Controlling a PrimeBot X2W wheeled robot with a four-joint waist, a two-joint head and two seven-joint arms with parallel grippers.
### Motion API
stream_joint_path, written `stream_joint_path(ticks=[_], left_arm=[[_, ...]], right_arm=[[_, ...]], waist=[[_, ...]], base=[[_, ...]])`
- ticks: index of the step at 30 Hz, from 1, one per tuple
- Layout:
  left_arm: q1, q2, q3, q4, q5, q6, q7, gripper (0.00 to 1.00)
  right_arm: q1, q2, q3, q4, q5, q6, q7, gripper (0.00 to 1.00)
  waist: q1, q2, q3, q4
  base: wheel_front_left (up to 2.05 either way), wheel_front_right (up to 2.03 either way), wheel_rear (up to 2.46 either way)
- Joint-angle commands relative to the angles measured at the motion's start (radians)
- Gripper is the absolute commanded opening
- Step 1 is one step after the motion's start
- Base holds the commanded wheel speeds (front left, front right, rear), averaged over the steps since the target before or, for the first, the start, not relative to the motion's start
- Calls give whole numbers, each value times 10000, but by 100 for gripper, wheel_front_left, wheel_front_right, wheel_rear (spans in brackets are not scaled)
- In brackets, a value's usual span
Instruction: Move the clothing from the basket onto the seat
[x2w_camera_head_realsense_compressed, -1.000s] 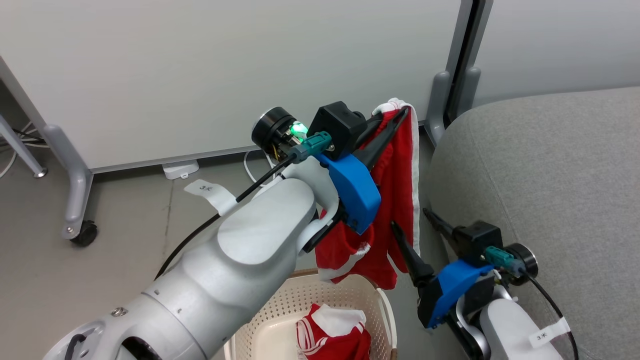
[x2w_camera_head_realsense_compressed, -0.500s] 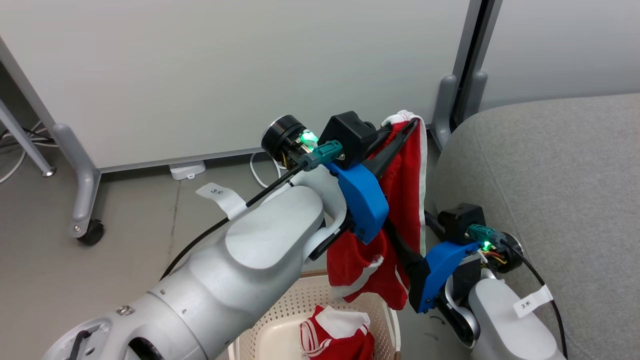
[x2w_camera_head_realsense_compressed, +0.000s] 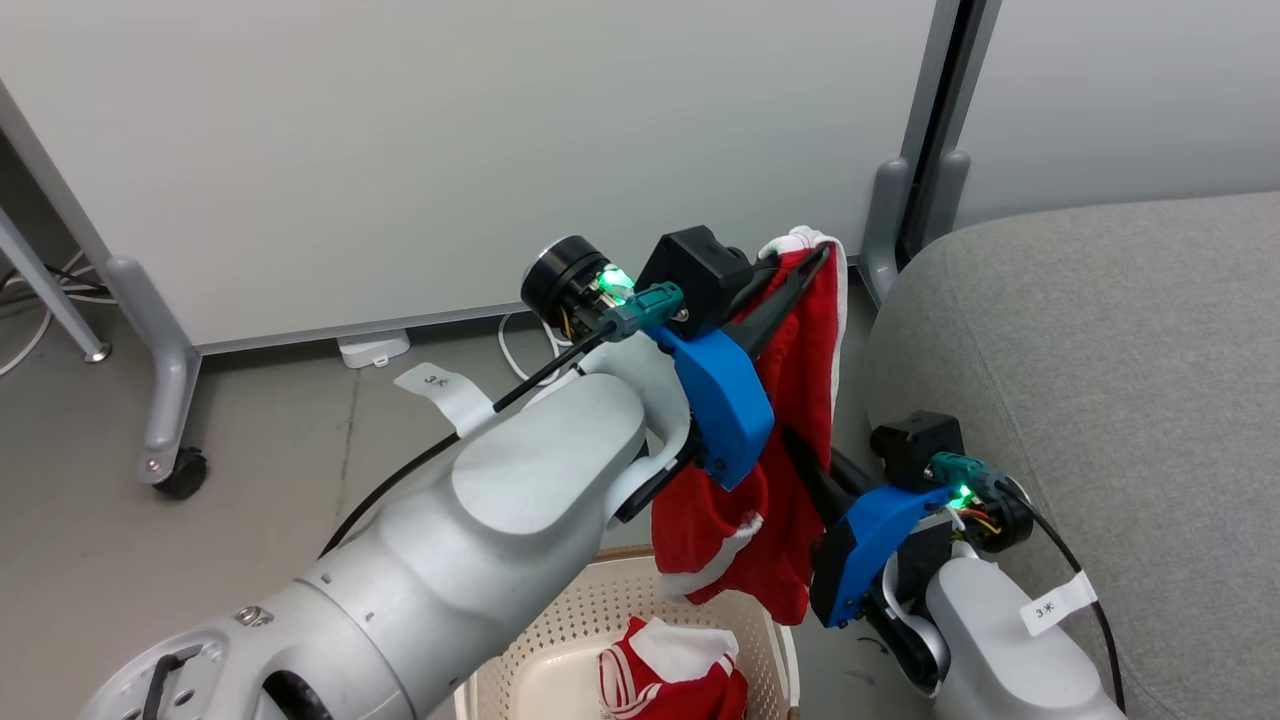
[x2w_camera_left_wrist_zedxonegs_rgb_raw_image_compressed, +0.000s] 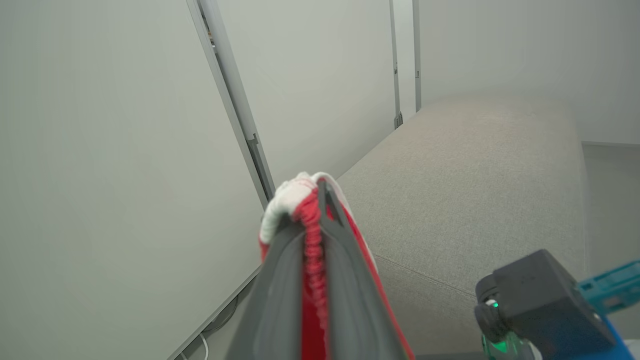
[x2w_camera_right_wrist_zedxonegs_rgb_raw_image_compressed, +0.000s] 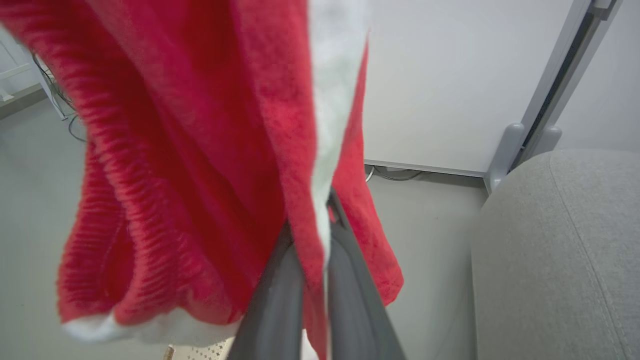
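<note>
Hanging garment (x2w_camera_head_realsense_compressed: 805, 370) spans left gripper (x2w_camera_head_realsense_compressed: 820, 252) to right gripper (x2w_camera_head_realsense_compressed: 792, 440).

The red shorts (x2w_camera_head_realsense_compressed: 792, 400) with a white side stripe hang down long and loose. Their bunched top is pinched in the left gripper (x2w_camera_head_realsense_compressed: 820, 252), and the right gripper (x2w_camera_head_realsense_compressed: 792, 442) pinches them lower down at the stripe. Under both grippers, a red garment with white stripes (x2w_camera_head_realsense_compressed: 668, 678) lies crumpled in the cream basket (x2w_camera_head_realsense_compressed: 585, 612) full of little holes. The big grey sofa seat (x2w_camera_head_realsense_compressed: 1100, 340) sits just to the right of the right gripper.
</note>
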Motion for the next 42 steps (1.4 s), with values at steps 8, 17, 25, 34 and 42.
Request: stream_joint_path(ticks=[8,17,25,34,42], left_arm=[[-203,3,-180,150,-247,23,-61,0],[-180,3,-343,209,-412,25,-47,0],[-5,3,-447,323,-566,-1,75,100],[363,3,-521,465,-632,-81,-20,100],[1161,407,-446,336,-553,32,-445,100]], right_arm=[[-366,-29,203,333,203,5,-307,0],[-517,-29,301,602,374,5,-479,0],[-609,-29,278,769,450,5,-612,0],[-741,-29,-24,1017,437,5,-806,0],[-858,-29,-753,1271,161,5,-1058,0]], waist=[[-1,0,-1,-40],[-1,0,-3,-81],[-1,0,25,-98],[-1,0,48,-84],[-1,0,60,-104]], base=[[0,0,0],[0,0,0],[0,0,0],[0,0,0],[0,0,0]])
